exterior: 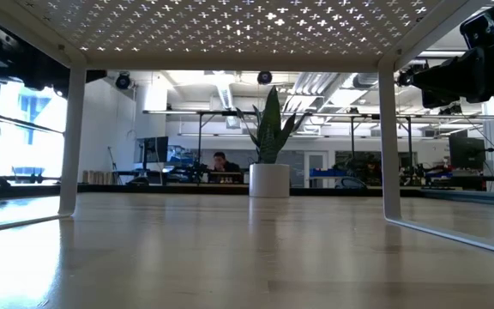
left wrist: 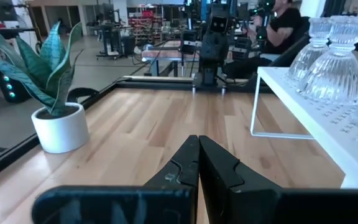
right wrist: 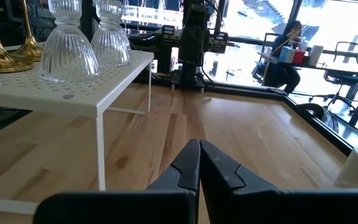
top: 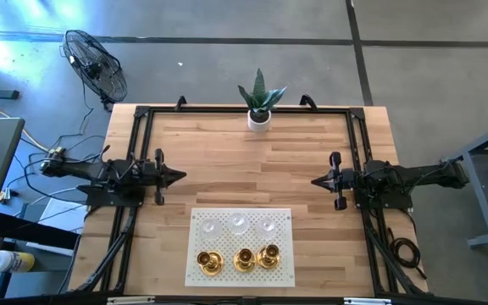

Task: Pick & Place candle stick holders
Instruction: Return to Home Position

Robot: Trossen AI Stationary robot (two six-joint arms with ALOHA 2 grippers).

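Six candle stick holders (top: pixel 268 256) stand on the white shelf (top: pixel 285 273).
Three glass holders (top: pixel 239 223) line its edge nearer the plant (top: pixel 259 97), three gold holders (top: pixel 245 259) the opposite edge. Left gripper (top: pixel 180 177) and right gripper (top: pixel 316 180), both pinched closed and empty, hover inboard of the table's (top: pixel 244 161) left and right edges.

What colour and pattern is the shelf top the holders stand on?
White shelf top, perforated with small cross-shaped holes; clearest in the low view.

left arm (top: pixel 108 172) level at left side, left tool (top: pixel 181 177) pinched closed, pointing inward, right arm (top: pixel 396 176) mirrored opposite, right tool (top: pixel 315 180) closed too, tips well apart
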